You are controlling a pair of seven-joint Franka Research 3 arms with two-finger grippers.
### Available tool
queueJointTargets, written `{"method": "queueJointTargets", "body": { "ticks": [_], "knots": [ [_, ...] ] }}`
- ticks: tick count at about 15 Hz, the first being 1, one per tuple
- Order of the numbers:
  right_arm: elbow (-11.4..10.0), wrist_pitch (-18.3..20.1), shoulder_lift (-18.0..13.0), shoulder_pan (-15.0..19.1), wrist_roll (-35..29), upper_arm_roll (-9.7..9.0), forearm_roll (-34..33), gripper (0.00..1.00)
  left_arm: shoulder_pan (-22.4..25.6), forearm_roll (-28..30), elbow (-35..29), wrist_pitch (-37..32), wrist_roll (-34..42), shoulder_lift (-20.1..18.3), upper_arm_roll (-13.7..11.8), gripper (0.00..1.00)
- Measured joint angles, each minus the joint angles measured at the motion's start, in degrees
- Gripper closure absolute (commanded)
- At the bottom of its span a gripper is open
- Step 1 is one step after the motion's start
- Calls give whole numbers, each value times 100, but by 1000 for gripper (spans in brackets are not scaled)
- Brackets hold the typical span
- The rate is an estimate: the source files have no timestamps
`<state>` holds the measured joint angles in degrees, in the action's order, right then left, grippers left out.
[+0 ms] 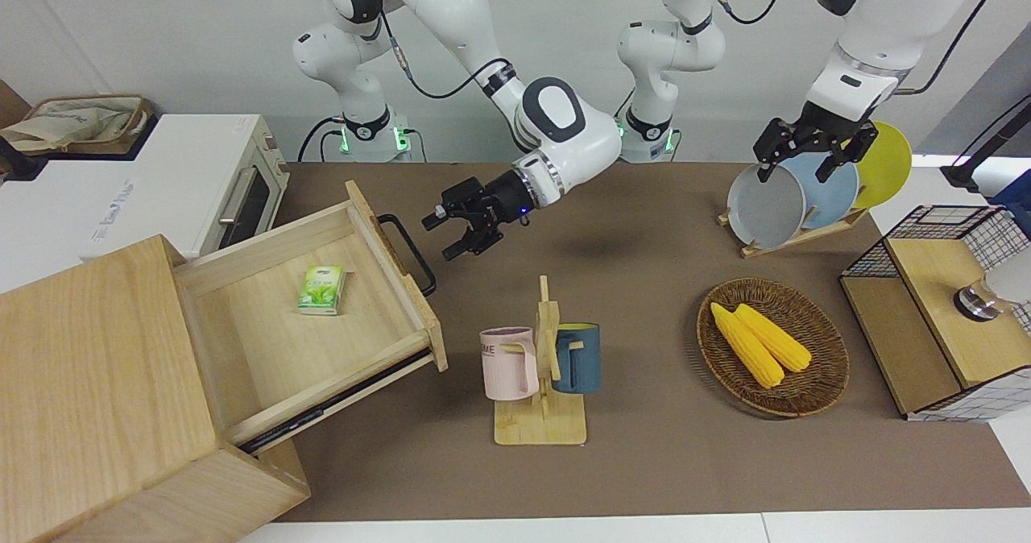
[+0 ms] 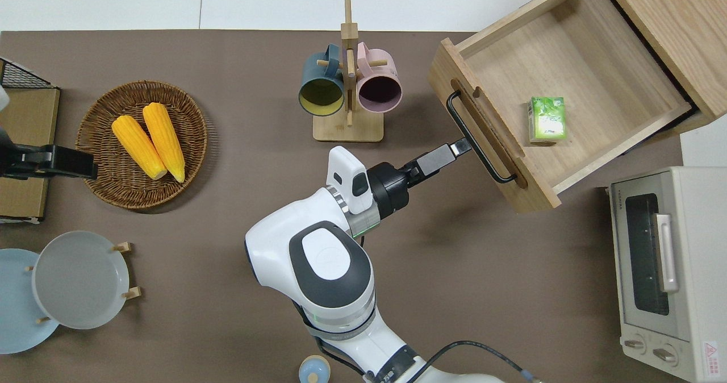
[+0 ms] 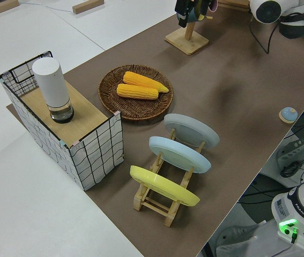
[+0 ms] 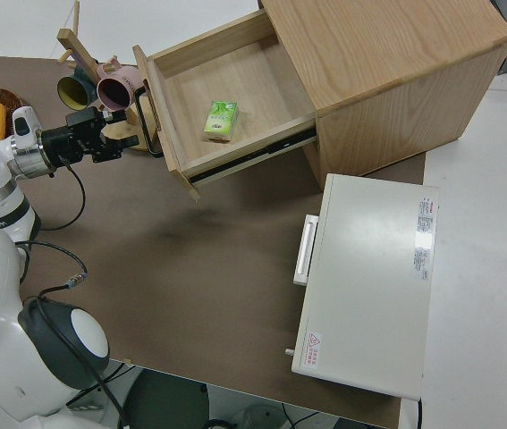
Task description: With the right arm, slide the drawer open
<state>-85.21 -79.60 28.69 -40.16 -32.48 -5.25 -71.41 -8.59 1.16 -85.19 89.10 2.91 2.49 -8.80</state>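
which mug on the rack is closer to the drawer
The pink mug; it hangs on the rack's drawer side, the blue mug on the basket side.

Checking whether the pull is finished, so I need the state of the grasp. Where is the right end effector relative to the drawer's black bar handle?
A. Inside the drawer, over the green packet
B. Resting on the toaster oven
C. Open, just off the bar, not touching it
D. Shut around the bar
C: the right end effector is open with a gap to the handle of the pulled-out drawer.

Front and overhead views share the drawer (image 1: pixel 306 301).
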Motion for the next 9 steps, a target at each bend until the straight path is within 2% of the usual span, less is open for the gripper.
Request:
{"method": "queueJointTargets", "body": {
  "ticks": [5,9],
  "knots": [
    [428,-10,-176,-6,357,-102,692,13,0,0,0,0,0,0,0,5],
    [798,-101,-429,15,555,-99,1515,13,0,0,0,0,0,0,0,5]
  ]
}}
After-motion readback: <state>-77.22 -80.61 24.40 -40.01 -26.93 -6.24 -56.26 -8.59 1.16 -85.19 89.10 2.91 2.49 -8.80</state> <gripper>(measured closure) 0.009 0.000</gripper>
